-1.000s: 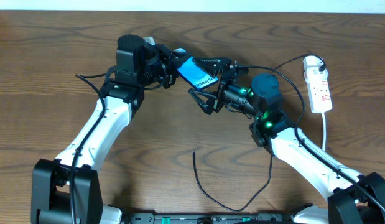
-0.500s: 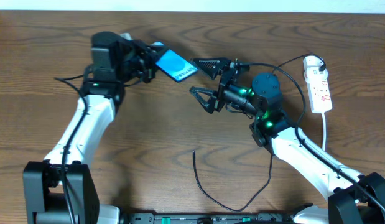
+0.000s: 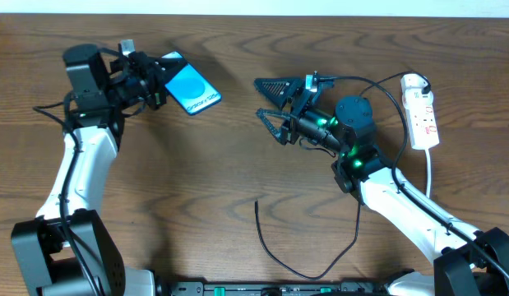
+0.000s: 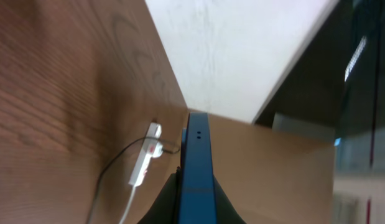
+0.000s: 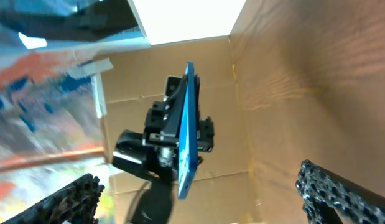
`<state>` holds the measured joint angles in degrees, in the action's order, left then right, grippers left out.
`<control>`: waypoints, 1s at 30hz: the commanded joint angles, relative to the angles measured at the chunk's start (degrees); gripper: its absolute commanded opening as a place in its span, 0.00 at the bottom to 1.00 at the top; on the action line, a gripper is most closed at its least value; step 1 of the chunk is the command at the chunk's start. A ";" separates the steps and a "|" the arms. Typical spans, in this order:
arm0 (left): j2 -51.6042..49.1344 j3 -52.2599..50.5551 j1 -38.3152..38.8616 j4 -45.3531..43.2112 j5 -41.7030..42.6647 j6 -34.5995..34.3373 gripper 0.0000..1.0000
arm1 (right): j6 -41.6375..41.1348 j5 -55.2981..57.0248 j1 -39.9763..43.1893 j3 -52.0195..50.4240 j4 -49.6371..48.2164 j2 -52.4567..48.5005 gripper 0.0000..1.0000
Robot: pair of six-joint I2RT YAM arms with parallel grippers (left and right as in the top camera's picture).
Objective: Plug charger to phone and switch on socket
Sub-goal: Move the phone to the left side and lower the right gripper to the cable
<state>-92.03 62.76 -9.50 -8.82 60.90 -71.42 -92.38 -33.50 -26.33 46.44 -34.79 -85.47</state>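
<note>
My left gripper (image 3: 159, 82) is shut on the phone (image 3: 191, 85), blue screen up, and holds it above the table at the far left. The left wrist view shows the phone (image 4: 198, 168) edge-on between the fingers. My right gripper (image 3: 269, 99) is open and empty at the far middle, apart from the phone; the right wrist view shows the phone (image 5: 187, 130) edge-on in the distance between the spread fingers (image 5: 198, 193). The black charger cable (image 3: 307, 267) lies on the table near the front, its tip (image 3: 256, 200) free. The white socket strip (image 3: 422, 111) lies far right.
The strip's white cord (image 3: 430, 177) runs toward the front right. The strip also shows in the left wrist view (image 4: 144, 163). The charger cable loops from behind the right arm (image 3: 377, 177) down to the front edge.
My left arm has carried the phone leftward, well away from the right gripper. The right gripper has stayed open in about the same place.
</note>
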 commanded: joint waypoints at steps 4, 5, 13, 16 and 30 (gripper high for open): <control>1.38 0.46 -2.40 -0.31 14.27 24.04 0.07 | 22.84 -0.55 0.13 1.03 -0.17 0.22 0.95; 1.38 0.46 -2.51 -0.31 15.39 25.77 0.07 | 24.44 -0.70 0.13 1.03 -0.13 0.22 0.94; 1.38 0.46 -4.66 -0.31 21.18 33.94 0.08 | 35.52 -1.49 -0.79 1.03 12.00 0.22 0.93; 1.38 0.46 -5.99 -0.28 21.18 34.38 0.08 | 39.85 -1.11 -1.51 1.03 20.52 0.20 0.93; 1.38 0.28 -11.02 5.40 21.16 37.44 0.07 | 42.29 2.12 -6.80 1.03 41.33 0.20 0.95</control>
<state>-92.03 62.76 -20.53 -4.89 79.83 -37.17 -51.79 -32.03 -31.86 46.98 4.89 -85.45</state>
